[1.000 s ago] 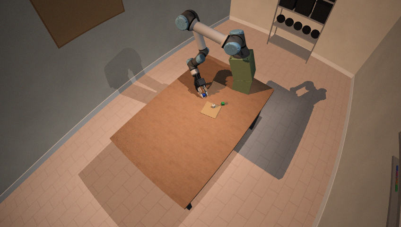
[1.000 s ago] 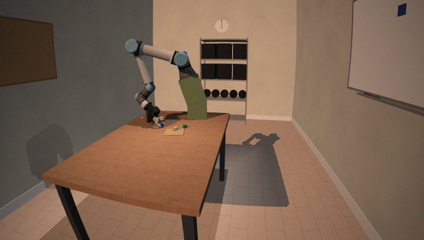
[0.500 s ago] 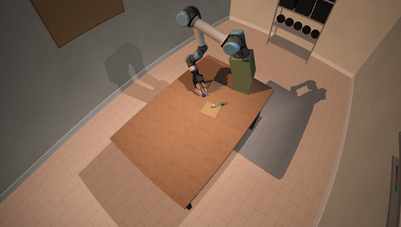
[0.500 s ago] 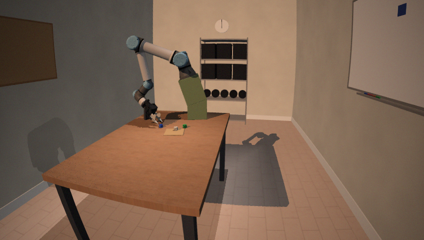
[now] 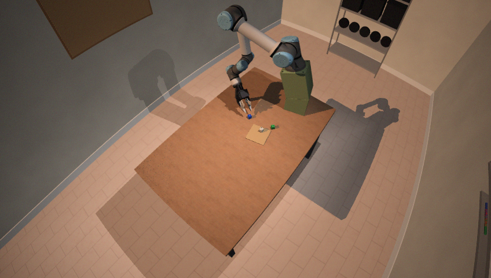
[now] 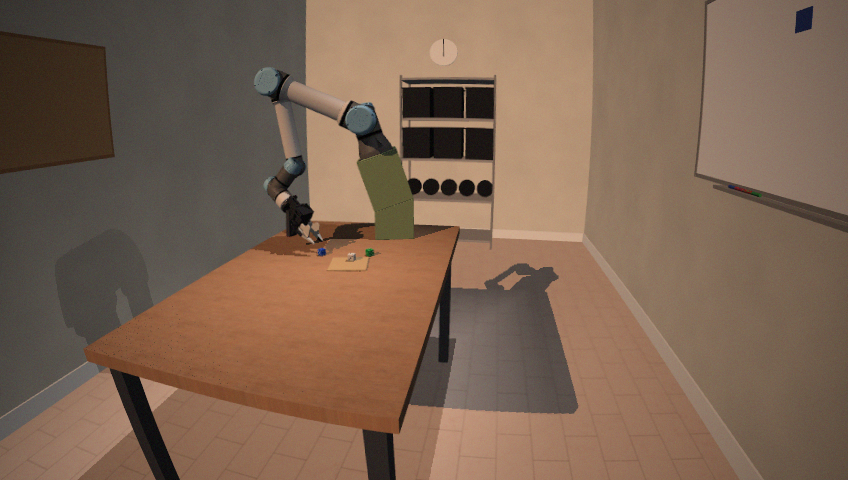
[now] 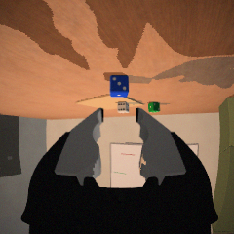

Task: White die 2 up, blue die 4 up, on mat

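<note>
You are looking at the blue die (image 7: 119,85) sitting flat on the desk (image 5: 213,179), off the mat (image 5: 258,134) and just beside its corner nearest the arm. A cube has no long axis; in the wrist view the face turned to the camera is showing three pips, and its top number cannot be read. The white die (image 5: 261,129) is resting on the mat near its far edge; its pips are too small to read. The green die (image 5: 272,126) is sitting on bare desk just beside the mat, close to the white one. The pincer (image 7: 119,116) is hovering near the blue die, its jaws standing partly apart and gripping nothing.
</note>
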Motion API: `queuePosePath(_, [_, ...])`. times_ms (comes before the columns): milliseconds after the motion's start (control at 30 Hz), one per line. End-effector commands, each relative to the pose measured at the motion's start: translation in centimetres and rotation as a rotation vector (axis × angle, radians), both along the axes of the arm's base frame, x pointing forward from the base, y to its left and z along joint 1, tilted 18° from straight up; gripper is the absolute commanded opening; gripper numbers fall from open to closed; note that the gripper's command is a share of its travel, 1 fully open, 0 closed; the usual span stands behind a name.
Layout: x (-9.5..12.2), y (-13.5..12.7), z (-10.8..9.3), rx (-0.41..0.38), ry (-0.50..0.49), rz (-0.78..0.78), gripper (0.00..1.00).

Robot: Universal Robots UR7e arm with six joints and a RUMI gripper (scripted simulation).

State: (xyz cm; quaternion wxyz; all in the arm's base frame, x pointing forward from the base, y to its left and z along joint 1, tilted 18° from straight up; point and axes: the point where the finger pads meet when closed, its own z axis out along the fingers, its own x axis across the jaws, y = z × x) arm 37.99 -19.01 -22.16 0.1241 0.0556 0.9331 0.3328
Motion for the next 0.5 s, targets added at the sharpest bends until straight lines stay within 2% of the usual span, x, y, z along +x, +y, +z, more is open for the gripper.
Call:
queuePosePath(0, [-0.2, 0.4, 1.5, -0.001, -0.001, 0.0, 0.24])
queuePosePath(267, [-0.6, 1.3, 4.6, -0.001, -0.001, 0.0, 0.24])
queuePosePath(467, [-0.7, 1.5, 5.1, -0.001, -0.001, 0.0, 0.24])
